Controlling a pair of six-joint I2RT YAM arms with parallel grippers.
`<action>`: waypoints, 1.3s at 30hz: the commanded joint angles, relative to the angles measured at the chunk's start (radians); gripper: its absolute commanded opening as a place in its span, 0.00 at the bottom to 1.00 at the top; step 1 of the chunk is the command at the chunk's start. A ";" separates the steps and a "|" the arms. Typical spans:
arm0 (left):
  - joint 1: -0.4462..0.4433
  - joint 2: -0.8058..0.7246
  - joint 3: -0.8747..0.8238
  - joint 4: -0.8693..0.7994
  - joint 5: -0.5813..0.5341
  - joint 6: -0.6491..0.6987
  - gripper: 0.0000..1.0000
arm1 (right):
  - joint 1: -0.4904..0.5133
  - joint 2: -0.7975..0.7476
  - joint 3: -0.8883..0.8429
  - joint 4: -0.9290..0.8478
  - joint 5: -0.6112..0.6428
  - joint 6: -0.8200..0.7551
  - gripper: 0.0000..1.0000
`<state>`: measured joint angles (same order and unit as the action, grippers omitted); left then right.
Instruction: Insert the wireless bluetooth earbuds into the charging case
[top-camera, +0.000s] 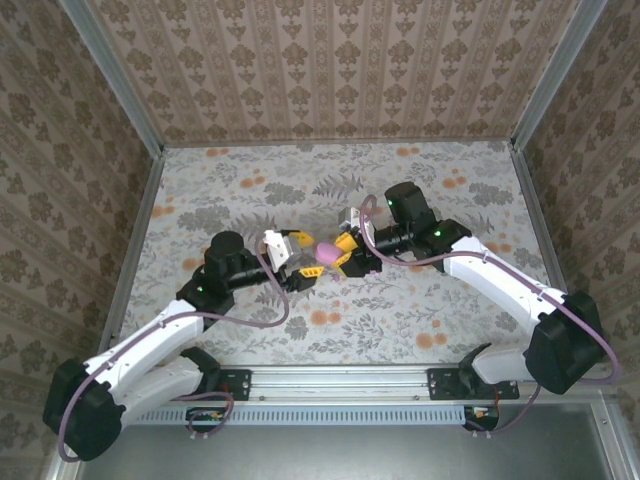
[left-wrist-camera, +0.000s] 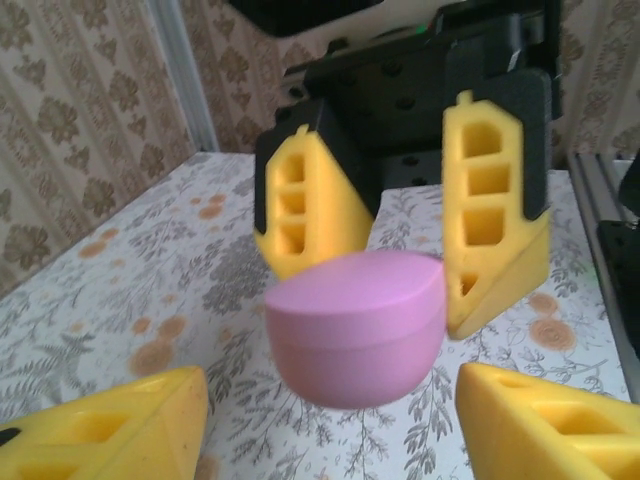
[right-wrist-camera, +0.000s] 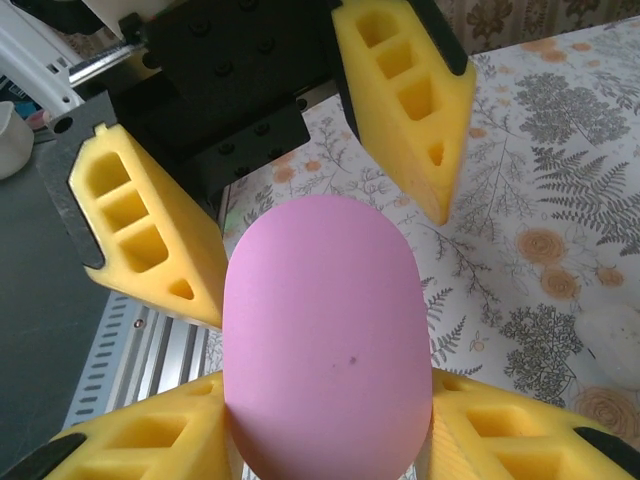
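Note:
A closed pink charging case (top-camera: 327, 252) hangs well above the flowered table cloth, between the two arms at mid-table. My right gripper (top-camera: 347, 252) (right-wrist-camera: 325, 400) is shut on the case (right-wrist-camera: 322, 340), its yellow fingers (right-wrist-camera: 150, 440) pressed against both sides. In the left wrist view the case (left-wrist-camera: 355, 330) shows its lid seam, with the right gripper's fingers (left-wrist-camera: 495, 220) on it from behind. My left gripper (top-camera: 297, 262) (left-wrist-camera: 330, 400) is open, its fingers (left-wrist-camera: 110, 430) spread to either side of the case with a gap on each side. The earbuds are out of view.
The metal rail (top-camera: 340, 378) with both arm bases runs along the near edge. Papered walls (top-camera: 330, 70) close in the back and both sides. A pale, blurred round shape (right-wrist-camera: 612, 335) lies on the cloth by the right gripper; I cannot tell what it is.

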<state>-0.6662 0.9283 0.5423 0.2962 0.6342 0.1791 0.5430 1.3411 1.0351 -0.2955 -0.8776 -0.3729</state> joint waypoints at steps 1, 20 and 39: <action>0.004 0.005 0.028 0.049 0.090 -0.012 0.63 | -0.002 -0.016 -0.002 0.018 -0.047 0.015 0.44; -0.001 0.028 0.038 0.056 0.100 -0.047 0.48 | -0.002 -0.012 -0.033 0.130 -0.070 0.033 0.44; -0.014 0.047 0.064 0.041 0.109 -0.046 0.48 | 0.007 -0.026 -0.065 0.188 -0.044 0.028 0.45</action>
<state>-0.6662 0.9764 0.5644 0.3264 0.6895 0.1455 0.5392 1.3384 0.9840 -0.1600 -0.9203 -0.3550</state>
